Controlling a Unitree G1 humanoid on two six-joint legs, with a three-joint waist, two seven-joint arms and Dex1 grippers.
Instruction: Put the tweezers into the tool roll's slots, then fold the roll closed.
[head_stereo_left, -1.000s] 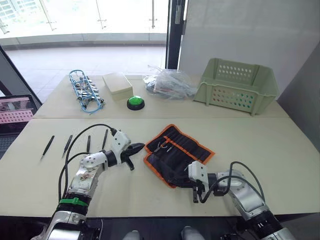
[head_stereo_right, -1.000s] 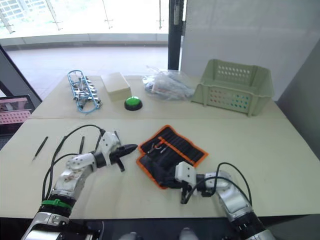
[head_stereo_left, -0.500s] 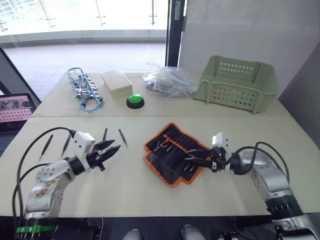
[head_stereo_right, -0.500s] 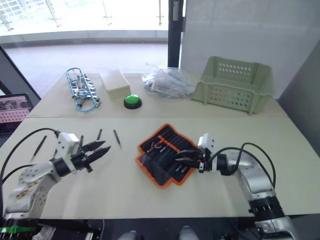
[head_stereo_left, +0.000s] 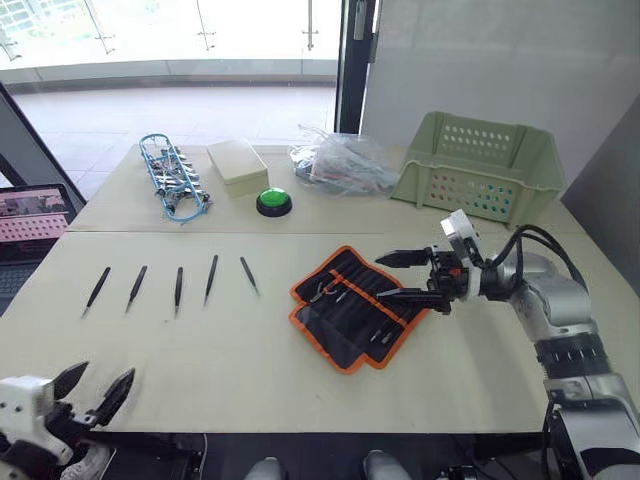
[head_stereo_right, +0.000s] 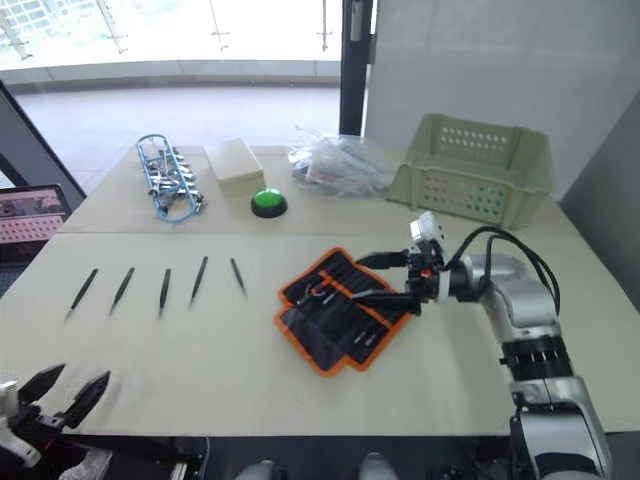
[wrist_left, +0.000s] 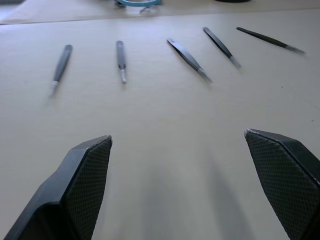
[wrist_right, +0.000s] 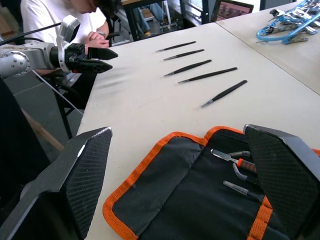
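Several slim black tweezers (head_stereo_left: 178, 289) lie in a row on the left half of the table, tips toward me. To their right the tool roll (head_stereo_left: 355, 308) lies unfolded, black with orange edging; its slots (wrist_right: 235, 186) hold a few small tools. My right gripper (head_stereo_left: 382, 276) hovers open over the roll's right edge, holding nothing. My left gripper (head_stereo_left: 102, 376) is open and empty at the table's near-left edge, well short of the tweezers (wrist_left: 189, 59). In the right wrist view the roll (wrist_right: 190, 200) lies close below.
At the back stand a pale green basket (head_stereo_left: 480, 170), a crumpled plastic bag (head_stereo_left: 340, 165), a green button (head_stereo_left: 273, 203), a beige box (head_stereo_left: 235, 165) and a blue-wire clip bundle (head_stereo_left: 170, 180). A person (wrist_right: 55, 20) sits beyond the table's left end.
Both grippers have gone from shut to open. The left arm pulled back from beside the roll to the near-left edge. The right gripper rose from the roll's near edge to its right side.
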